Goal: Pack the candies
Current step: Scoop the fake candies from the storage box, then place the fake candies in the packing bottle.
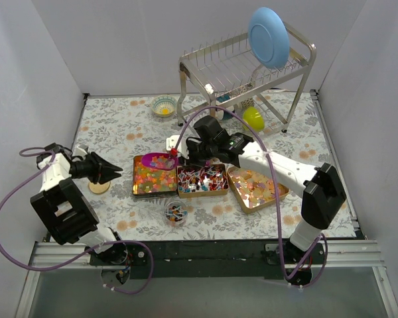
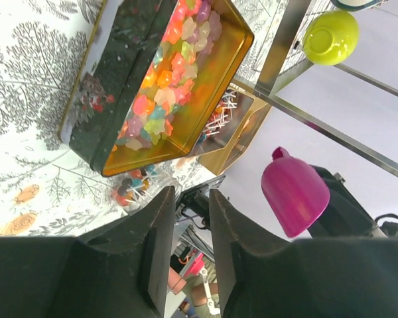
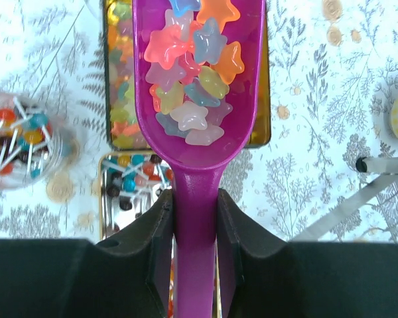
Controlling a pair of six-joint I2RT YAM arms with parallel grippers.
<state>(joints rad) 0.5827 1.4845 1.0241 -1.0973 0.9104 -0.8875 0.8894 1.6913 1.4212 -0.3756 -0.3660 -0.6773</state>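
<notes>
Right wrist view, right claw [image 3: 194, 202] clamping scoop [image 3: 249, 66] of star candies [image 3: 189, 73], left claw [image 2: 192, 196] seemingly ajar, empty.

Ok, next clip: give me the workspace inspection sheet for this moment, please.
Surface: floral tablecloth, flat.
Job's things: star gummies in the magenta scoop above the gummy tin; lollipop tin; wrapped-candy tin; clear tub of lollipops.
Clutter: dish rack, blue plate, yellow-green bowl, small patterned bowl, wooden disc.
Grippers: right gripper jaws shut on the scoop handle; left gripper jaws slightly apart, empty.
Cables: purple cables loop off both arms.
Surroundings: white walls; nothing else seen.
</notes>
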